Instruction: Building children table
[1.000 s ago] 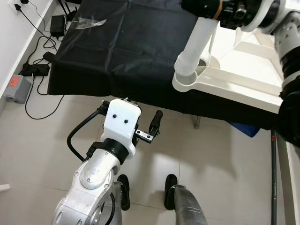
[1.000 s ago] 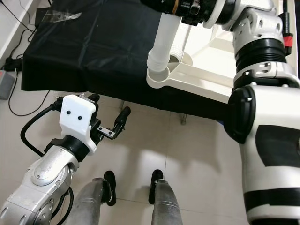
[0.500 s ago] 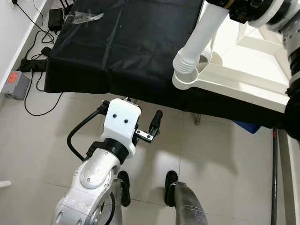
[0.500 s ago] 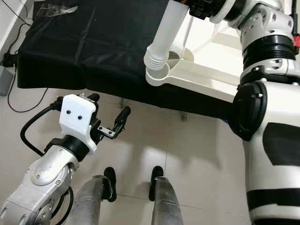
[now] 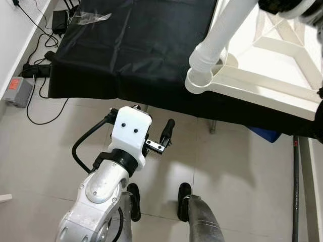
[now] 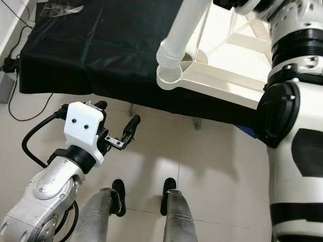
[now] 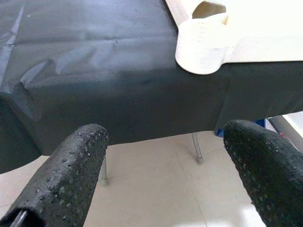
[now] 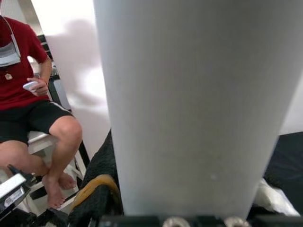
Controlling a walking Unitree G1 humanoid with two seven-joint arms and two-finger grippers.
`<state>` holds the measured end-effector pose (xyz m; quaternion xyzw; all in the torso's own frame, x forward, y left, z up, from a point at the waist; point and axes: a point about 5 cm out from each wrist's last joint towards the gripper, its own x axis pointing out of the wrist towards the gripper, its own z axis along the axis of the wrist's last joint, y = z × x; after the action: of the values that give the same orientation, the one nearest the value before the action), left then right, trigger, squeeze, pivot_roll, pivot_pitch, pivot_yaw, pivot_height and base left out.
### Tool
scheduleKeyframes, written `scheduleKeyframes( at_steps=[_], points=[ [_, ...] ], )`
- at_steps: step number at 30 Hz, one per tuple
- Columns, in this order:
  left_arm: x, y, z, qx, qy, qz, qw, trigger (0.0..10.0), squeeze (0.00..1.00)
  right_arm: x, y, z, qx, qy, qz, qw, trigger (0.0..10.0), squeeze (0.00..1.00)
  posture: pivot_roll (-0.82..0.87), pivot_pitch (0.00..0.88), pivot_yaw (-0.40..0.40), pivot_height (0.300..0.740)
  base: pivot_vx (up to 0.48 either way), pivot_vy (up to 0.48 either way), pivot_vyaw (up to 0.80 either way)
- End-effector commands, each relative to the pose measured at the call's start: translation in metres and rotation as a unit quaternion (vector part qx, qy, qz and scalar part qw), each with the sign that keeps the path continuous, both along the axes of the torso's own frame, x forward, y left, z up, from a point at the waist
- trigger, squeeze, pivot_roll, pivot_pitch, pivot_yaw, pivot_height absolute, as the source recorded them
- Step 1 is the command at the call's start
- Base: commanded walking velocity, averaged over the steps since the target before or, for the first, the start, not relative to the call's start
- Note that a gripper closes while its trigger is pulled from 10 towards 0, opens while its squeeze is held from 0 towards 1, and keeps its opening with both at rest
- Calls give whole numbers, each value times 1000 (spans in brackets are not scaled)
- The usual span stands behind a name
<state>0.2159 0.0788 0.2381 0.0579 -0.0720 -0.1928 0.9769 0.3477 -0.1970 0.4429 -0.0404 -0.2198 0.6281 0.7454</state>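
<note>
Far left, on the floor by the wall: grey power box (image 5: 18,92) and loose black cables (image 5: 43,55).

Worktop (image 5: 136,45): draped in black cloth that hangs over the near edge; a scrap of clear plastic film (image 5: 91,18) lies at its far left.

Left gripper (image 5: 151,132): held low over the tiled floor (image 5: 237,171), near the worktop's front edge and touching nothing. Fingers (image 7: 71,175) spread wide apart, empty.

White table top (image 5: 262,70): upside down on the right part of the worktop, ribbed underside showing, round corner socket (image 6: 170,78) at its near left corner, reaching the cloth's edge.

White table leg (image 5: 219,38): a tube with a ribbed lower end, tilted, upper end leaning right and away; lower end at the corner socket. Whether it is seated in the socket cannot be told.

Right arm (image 6: 298,75): reaches up along the right edge to the leg's upper end. In its wrist view the leg (image 8: 199,104) sits close against the camera; whether its fingers are closed on the leg cannot be told.

Beyond the worktop, in the right wrist view: a seated person (image 8: 33,109) in a red top and black shorts.
</note>
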Motion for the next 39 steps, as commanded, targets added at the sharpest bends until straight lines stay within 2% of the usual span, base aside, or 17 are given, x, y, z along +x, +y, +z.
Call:
scheduleKeyframes(
  at_steps=[1, 4, 10, 13, 28, 39],
  points=[
    [-2, -3, -5, 2, 12, -12, 1000, 10000, 0, -2, -3, -2, -16, -3, 2, 1000, 10000, 0, 166, 437, -48, 740, 0, 0, 0],
    [-2, -3, -5, 2, 12, -12, 1000, 10000, 0, -1, -3, -4, -19, 0, 1, 1000, 10000, 0, 166, 437, -48, 740, 0, 0, 0],
    [-3, -1, -5, 3, 10, -12, 1000, 10000, 0, 10, 1, -31, -65, 34, -15, 997, 10000, 0, 171, 438, -43, 740, 0, 0, 0],
    [-3, -1, -5, 3, 11, -12, 1000, 10000, 0, 11, 1, -33, -72, 34, -18, 997, 10000, 0, 179, 439, -46, 740, 0, 0, 0],
    [-4, -1, -5, 4, 12, -13, 1000, 10000, 0, 10, -1, -26, -100, -2, -57, 993, 10000, 0, 174, 440, -46, 740, 0, 0, 0],
    [-4, -2, -5, 11, 8, -16, 1000, 10000, 0, 10, 1, -23, -98, -17, -70, 993, 10000, 0, 174, 441, -44, 740, 0, 0, 0]
  ],
)
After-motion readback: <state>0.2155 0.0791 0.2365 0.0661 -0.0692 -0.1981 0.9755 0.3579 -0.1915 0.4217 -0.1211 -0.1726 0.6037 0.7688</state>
